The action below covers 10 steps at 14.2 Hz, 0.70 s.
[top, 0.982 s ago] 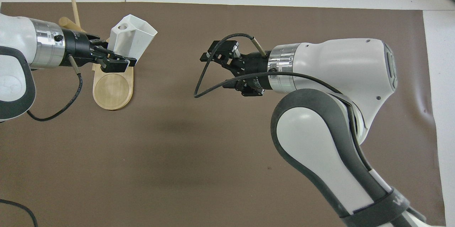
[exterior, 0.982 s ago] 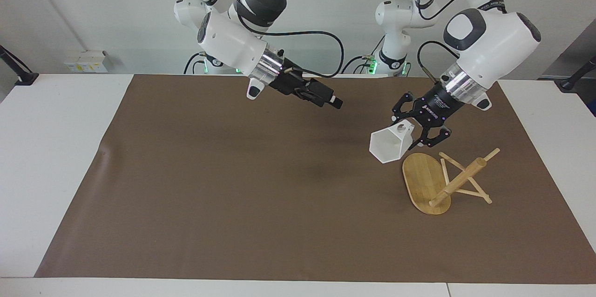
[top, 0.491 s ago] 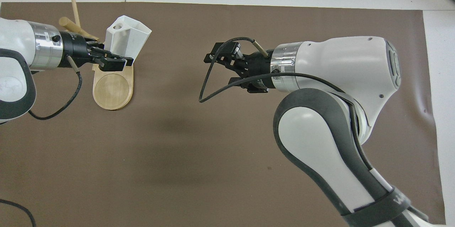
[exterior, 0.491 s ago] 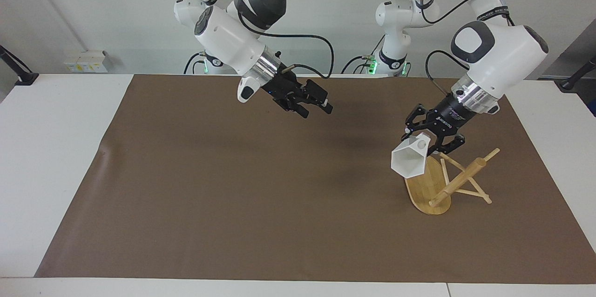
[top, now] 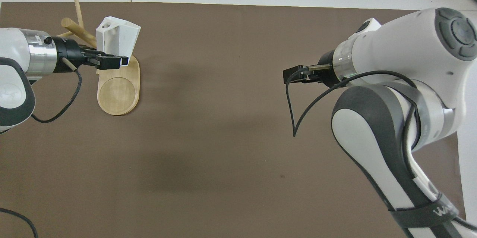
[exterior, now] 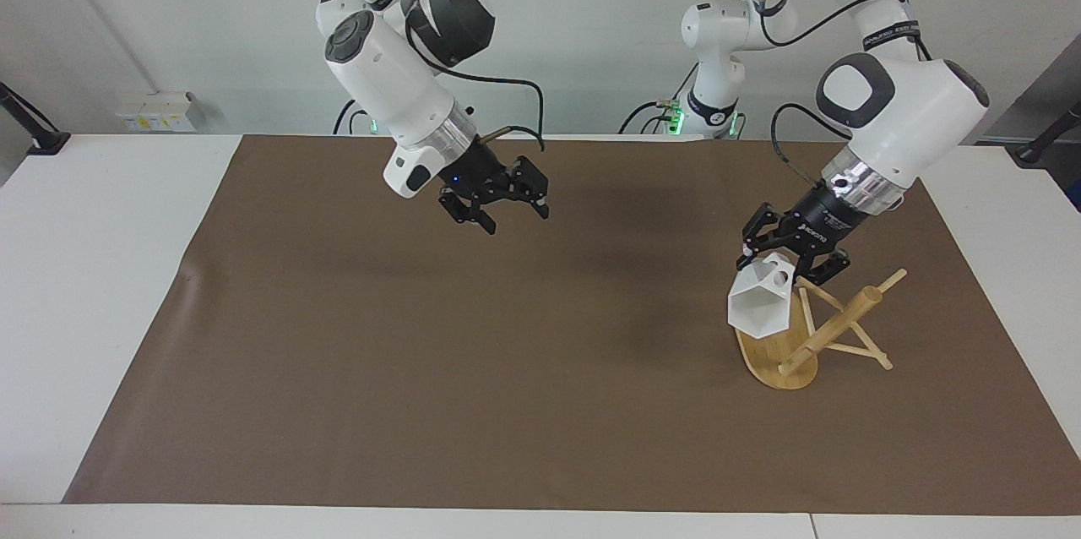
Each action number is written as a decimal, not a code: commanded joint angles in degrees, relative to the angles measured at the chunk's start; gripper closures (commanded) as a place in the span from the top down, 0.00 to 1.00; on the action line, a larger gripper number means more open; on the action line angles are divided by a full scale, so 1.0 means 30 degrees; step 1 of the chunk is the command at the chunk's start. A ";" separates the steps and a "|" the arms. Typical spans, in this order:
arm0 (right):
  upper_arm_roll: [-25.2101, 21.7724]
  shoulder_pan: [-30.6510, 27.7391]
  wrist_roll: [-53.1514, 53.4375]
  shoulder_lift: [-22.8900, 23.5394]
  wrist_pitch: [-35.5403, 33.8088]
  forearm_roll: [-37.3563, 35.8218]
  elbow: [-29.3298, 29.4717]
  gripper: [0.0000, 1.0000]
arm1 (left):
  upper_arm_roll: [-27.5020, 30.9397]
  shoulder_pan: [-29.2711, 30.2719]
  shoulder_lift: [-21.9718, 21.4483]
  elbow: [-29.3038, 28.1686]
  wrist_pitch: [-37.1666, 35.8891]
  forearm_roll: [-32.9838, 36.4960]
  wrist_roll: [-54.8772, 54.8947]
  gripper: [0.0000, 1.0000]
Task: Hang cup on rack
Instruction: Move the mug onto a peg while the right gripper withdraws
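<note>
Cup [exterior: 760,307] hangs clamped in left gripper [exterior: 794,256] over rack [exterior: 798,340], frame's right; right gripper [exterior: 498,205] hovers upper-centre, fingers wide.

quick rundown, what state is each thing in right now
cup: held in the air over the rack's base, tilted, not hung
rack: post upright, no cup on its pegs
left pincer: clamped on the cup's body
right pincer: open, empty, over the brown mat
</note>
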 commanded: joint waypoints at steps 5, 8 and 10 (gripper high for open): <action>0.0113 -0.2923 -0.4699 -0.0626 -0.0595 -0.2932 0.0021 1.00 | -0.0160 0.0160 -0.0271 -0.1046 0.1720 0.0218 -0.0825 0.00; 0.0083 -0.3569 -0.4883 -0.0830 -0.1266 -0.3137 -0.0038 1.00 | -0.0160 0.0160 -0.0270 -0.1076 0.1927 0.0218 -0.1060 0.00; -0.0295 -0.3659 -0.4853 -0.0890 -0.1970 -0.3167 0.0020 1.00 | -0.0073 0.0189 -0.0242 -0.1076 0.1956 0.0218 -0.1499 0.00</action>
